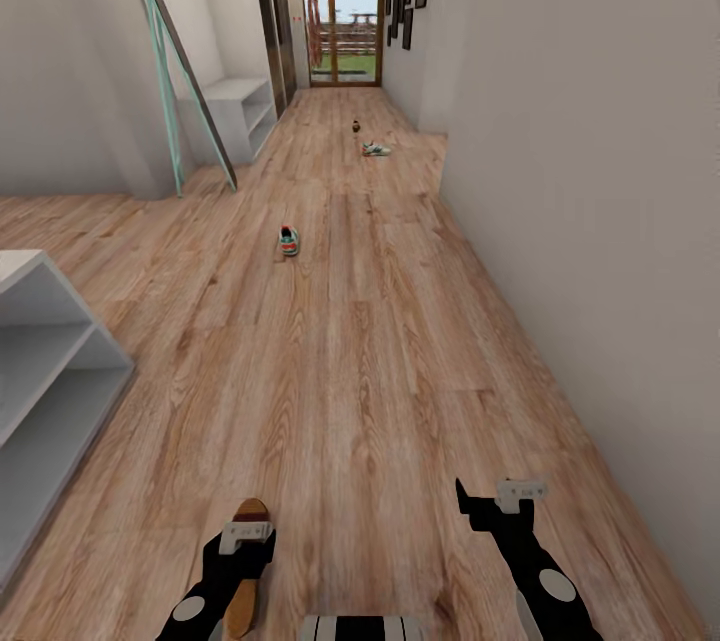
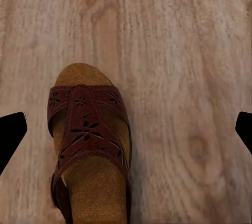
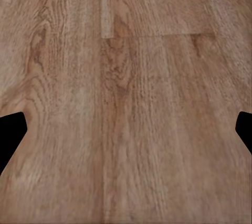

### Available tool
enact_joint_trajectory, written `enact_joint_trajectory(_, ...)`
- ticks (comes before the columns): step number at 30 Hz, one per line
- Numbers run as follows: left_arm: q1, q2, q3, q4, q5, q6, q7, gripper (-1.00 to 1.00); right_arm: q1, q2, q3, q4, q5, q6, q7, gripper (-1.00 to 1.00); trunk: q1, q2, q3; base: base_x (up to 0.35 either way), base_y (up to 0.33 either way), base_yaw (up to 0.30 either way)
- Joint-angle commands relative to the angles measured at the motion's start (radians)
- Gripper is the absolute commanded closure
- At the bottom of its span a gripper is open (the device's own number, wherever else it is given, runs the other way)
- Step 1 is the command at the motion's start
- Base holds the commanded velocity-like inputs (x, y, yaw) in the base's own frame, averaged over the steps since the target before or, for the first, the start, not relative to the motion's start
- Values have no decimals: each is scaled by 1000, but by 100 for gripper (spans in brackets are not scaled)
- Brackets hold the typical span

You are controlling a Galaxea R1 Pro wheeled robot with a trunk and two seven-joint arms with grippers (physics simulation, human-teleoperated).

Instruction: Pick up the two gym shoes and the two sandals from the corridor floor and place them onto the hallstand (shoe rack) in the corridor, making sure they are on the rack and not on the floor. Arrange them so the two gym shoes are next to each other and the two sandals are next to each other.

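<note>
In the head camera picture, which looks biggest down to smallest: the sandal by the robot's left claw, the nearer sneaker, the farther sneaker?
1. Sandal
2. Nearer sneaker
3. Farther sneaker, close to the nearer one in apparent size.
Nearness to the camera drives this; true sizes are unsure.

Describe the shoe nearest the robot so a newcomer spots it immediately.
On the wood-plank floor, right at the robot's base, it lies under the left gripper. It is a dark brown sandal with cut-out flower straps and a tan footbed, unlike the white sneaker farther down.

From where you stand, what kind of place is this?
Probably a home corridor: a long wood-plank floor between pale walls, a glass door at the far end, and shoes like this sandal lying about.
</note>
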Motion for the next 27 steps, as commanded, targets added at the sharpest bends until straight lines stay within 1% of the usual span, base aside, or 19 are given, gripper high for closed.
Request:
enact_joint_trajectory(1,0,0,0,0,0,-3,0,-100,0,0,0,-1,-1,4,-1,-100,0,0,-1,-172,1,0)
enact_joint_trajectory(6,0,0,0,0,0,-3,0,-100,0,0,0,-1,-1,4,-1,-100,0,0,-1,-252,1,0)
enact_joint_trajectory(9,0,0,0,0,0,-3,0,-100,0,0,0,-2,-1,4,-1,-100,0,0,-1,-143,0,0)
enact_joint_trajectory(24,0,0,0,0,0,-3,0,-100,0,0,0,-2,-1,4,-1,-100,0,0,-1,-21,0,0)
enact_joint_trajectory(27,0,0,0,0,0,-3,0,-100,0,0,0,-1,-1,5,-1,-100,1,-1,-14,0,0,0)
